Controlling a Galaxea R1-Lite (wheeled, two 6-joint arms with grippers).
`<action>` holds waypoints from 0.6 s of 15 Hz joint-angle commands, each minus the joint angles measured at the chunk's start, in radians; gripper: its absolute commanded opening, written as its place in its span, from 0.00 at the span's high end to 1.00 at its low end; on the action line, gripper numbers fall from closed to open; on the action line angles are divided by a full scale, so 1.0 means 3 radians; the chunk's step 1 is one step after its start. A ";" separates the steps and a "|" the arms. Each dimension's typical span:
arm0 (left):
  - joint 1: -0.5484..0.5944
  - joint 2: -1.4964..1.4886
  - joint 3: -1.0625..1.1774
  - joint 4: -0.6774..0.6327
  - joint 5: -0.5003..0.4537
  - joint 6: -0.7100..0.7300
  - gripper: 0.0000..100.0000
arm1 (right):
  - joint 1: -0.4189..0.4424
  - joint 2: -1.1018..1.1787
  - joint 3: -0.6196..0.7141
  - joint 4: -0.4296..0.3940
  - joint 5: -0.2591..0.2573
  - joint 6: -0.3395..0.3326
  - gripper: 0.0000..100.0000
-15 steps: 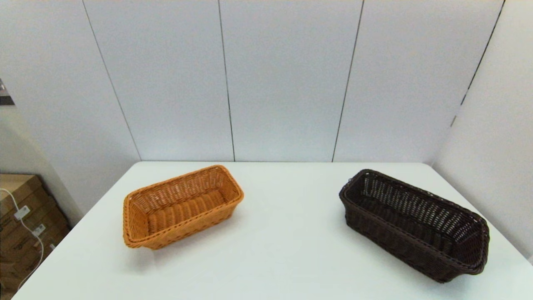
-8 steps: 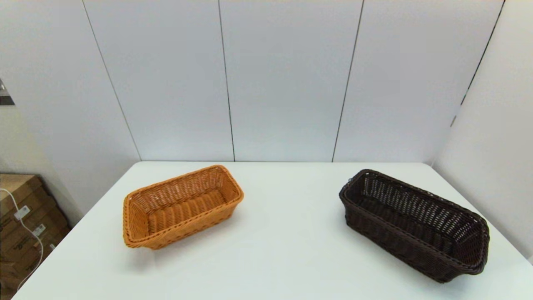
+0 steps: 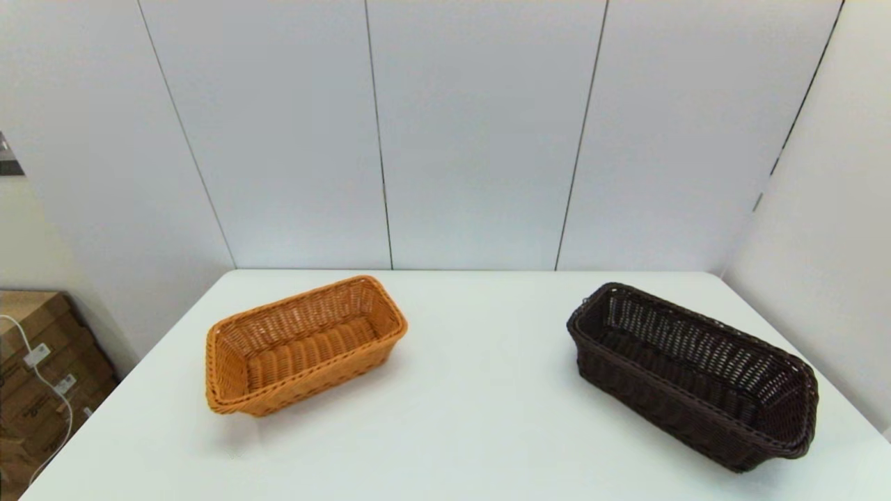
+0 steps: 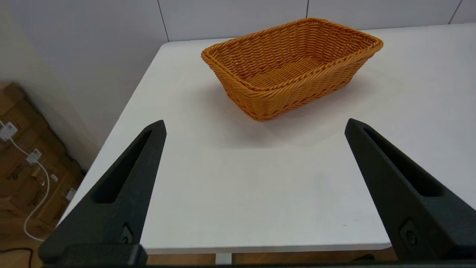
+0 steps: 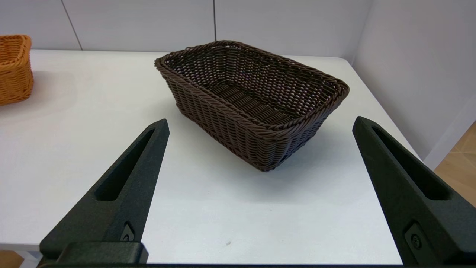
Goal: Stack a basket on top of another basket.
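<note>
The dark brown basket (image 3: 692, 372) rests on the right side of the white table (image 3: 473, 417), empty; it also fills the right wrist view (image 5: 253, 100). The orange-tan basket (image 3: 303, 344) sits on the left side, also empty, and shows in the left wrist view (image 4: 293, 65) and at the edge of the right wrist view (image 5: 14, 67). My left gripper (image 4: 254, 126) is open, held back near the table's front edge, well short of the orange basket. My right gripper (image 5: 260, 124) is open too, short of the dark basket. Neither arm shows in the head view.
White wall panels (image 3: 473, 132) close off the back and right of the table. Cardboard boxes with a white cable (image 3: 42, 376) stand on the floor off the table's left edge. A wide strip of bare tabletop separates the two baskets.
</note>
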 commanded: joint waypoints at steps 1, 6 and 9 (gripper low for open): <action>0.0000 0.0223 -0.0576 0.0505 -0.0371 0.0032 0.00 | -0.0001 0.0005 0.0005 0.0001 0.0003 -0.0001 0.00; -0.0005 0.1711 -0.1501 0.0919 -0.0550 0.0022 0.00 | 0.0004 0.0005 0.0005 0.0001 0.0003 -0.0001 0.00; -0.0005 0.2682 -0.2023 0.1027 -0.0161 0.0032 0.00 | -0.0001 0.0005 0.0005 0.0001 0.0003 -0.0001 0.00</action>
